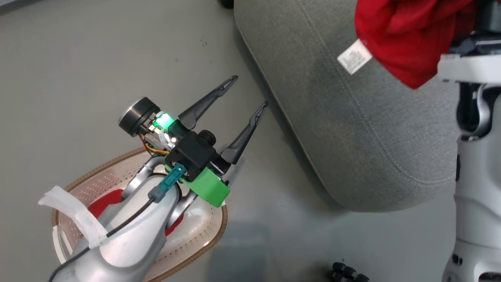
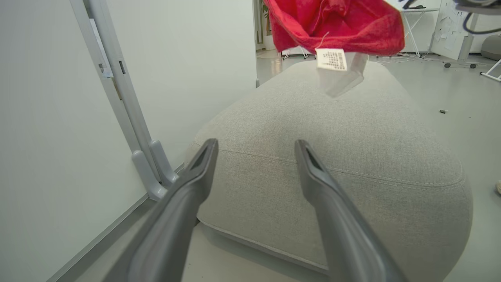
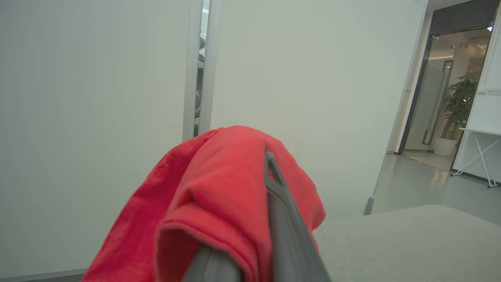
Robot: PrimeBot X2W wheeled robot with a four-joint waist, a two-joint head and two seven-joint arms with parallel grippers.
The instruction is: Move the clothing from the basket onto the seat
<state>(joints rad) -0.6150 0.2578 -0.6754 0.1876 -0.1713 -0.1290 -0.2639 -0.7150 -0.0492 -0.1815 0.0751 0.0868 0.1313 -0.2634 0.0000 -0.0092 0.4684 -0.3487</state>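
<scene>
One red piece of clothing [image 1: 407, 35] with a white tag [image 1: 354, 56] hangs over the far part of the light grey seat [image 1: 352, 117]. My right gripper [image 3: 262, 164] is shut on it, and the cloth drapes over its fingers [image 3: 282, 211]. From the left wrist view the same clothing [image 2: 336, 23] dangles above the seat [image 2: 332, 137]. A second red garment [image 1: 103, 201] lies in the cream basket [image 1: 219, 231] at the lower left, partly hidden by my left forearm. My left gripper [image 1: 250, 91] is open and empty above the floor, pointing at the seat's edge [image 2: 256, 145].
A white partition with grey post feet [image 2: 152, 172] stands to the left of the seat. Small black wheels [image 1: 346, 272] sit on the floor near the bottom edge. My right arm's pale body [image 1: 473, 176] runs down the right side. A doorway and plant [image 3: 456, 105] lie beyond.
</scene>
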